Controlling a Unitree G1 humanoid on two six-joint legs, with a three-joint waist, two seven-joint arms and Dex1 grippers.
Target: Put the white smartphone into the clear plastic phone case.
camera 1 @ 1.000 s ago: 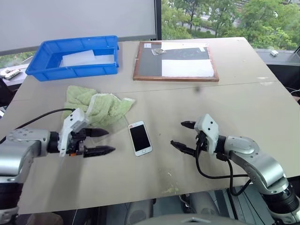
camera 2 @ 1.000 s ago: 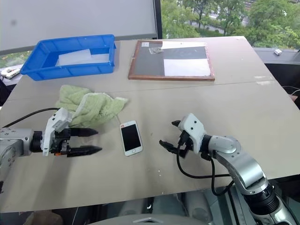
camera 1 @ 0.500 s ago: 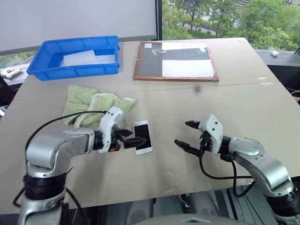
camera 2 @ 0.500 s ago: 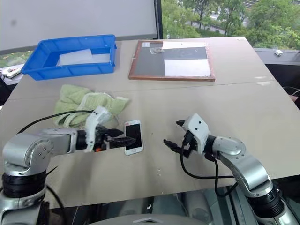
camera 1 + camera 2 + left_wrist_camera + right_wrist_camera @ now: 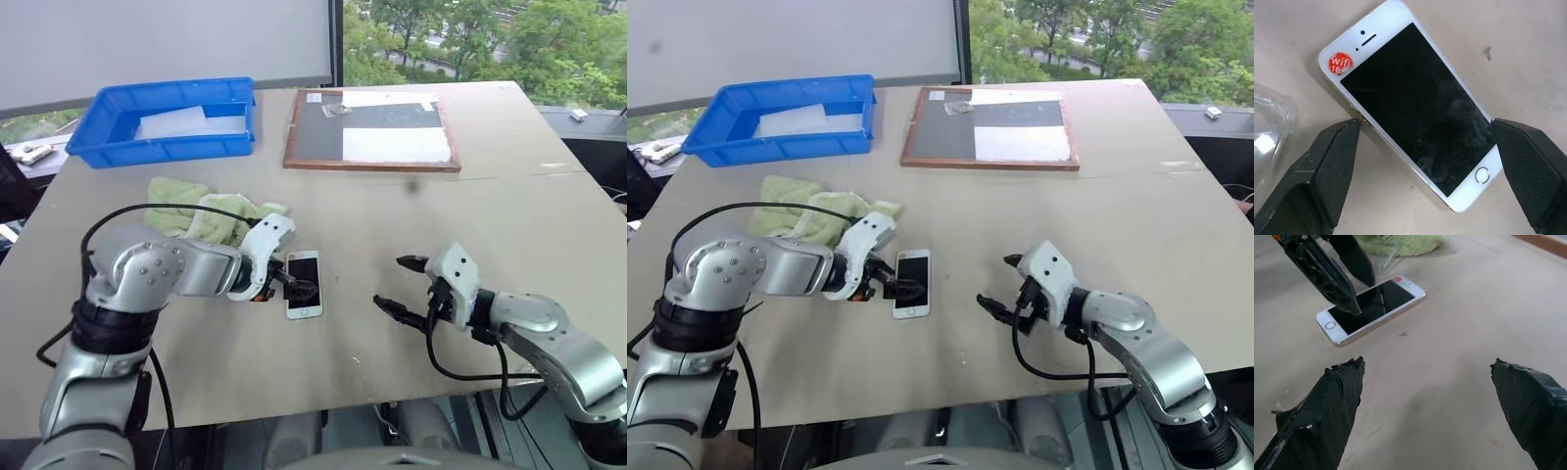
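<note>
A blue plastic bin [image 5: 106, 125] sits at the upper left of the head view on the tan table [image 5: 529, 211]; inside it lies one pale, flat sheet-like item [image 5: 181, 123] whose nature is hard to make out. To its right lies one wood-framed board [image 5: 371, 129] with black and white panels and a small object at its top left corner too small to identify. One crumpled green cloth [image 5: 201, 215] rests left of centre.

One white smartphone [image 5: 303, 284] lies flat, screen up, just below centre-left of the head view, home button toward the near edge, with a red round sticker [image 5: 1340, 62] at its top corner. The left gripper [image 5: 297, 286] hangs over it, its two black fingers spread wide on either side of the phone's long edges in the left wrist view, not pinching it. The clear plastic phone case [image 5: 1267, 128] shows as a glassy rounded corner at the left edge of that view, just beside the phone, mostly cut off.

The right gripper [image 5: 401, 286] hovers at lower right, jaws spread and empty, well apart from the phone.
</note>
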